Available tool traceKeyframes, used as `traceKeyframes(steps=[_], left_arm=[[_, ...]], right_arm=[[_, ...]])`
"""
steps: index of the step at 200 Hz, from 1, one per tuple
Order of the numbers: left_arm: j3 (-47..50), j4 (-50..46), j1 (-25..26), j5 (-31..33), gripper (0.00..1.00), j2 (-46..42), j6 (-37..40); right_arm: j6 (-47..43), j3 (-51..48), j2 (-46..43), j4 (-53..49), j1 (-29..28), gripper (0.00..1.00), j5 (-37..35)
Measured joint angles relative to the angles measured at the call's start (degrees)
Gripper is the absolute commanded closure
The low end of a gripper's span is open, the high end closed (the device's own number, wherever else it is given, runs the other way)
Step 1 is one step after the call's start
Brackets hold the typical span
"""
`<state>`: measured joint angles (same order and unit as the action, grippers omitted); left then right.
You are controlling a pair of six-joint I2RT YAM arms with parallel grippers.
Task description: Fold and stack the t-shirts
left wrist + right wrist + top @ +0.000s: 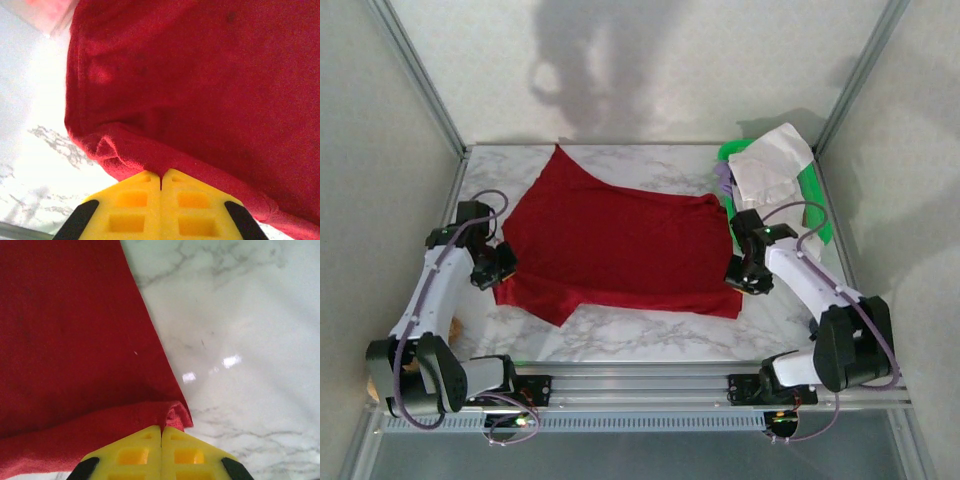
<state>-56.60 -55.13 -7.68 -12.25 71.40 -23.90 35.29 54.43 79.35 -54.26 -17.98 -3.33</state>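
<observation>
Across mid-frame in the top view, the red shirt (620, 245) lies spread on the table (620, 340). Left gripper (503, 268) and right gripper (742, 275) are clenched on its lower-left and lower-right edges. The white shirt (775, 165) sits at upper right.

The red t-shirt (620, 240) was matt, slightly fuzzy cloth; the marble-patterned table (650, 340) looked smooth and glossy.

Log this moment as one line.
left gripper: shut on red t-shirt edge | right gripper: shut on its corner | white t-shirt: over green basket
</observation>
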Motion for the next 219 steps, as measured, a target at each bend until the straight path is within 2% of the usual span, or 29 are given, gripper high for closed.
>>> traceKeyframes(steps=[97, 183, 196, 219], left_arm=[[-4.15, 1.64, -2.51, 0.0, 1.0, 5.46, 2.23], [-2.36, 5.95, -3.26, -1.66, 1.0, 9.66, 3.17], [-2.36, 6.34, -3.76, -1.68, 1.0, 10.25, 3.21], [-2.32, 6.97, -4.33, -1.68, 0.97, 11.08, 3.43]], right_arm=[[-1.46, 4.61, 8.61, 7.06, 0.0, 1.0, -6.1], [0.09, 4.7, 12.55, 12.76, 0.0, 0.99, -8.35], [0.09, 4.83, 12.55, 13.46, 0.0, 0.96, -8.63], [0.46, 5.4, 12.96, 14.27, 0.0, 0.79, -8.74]])
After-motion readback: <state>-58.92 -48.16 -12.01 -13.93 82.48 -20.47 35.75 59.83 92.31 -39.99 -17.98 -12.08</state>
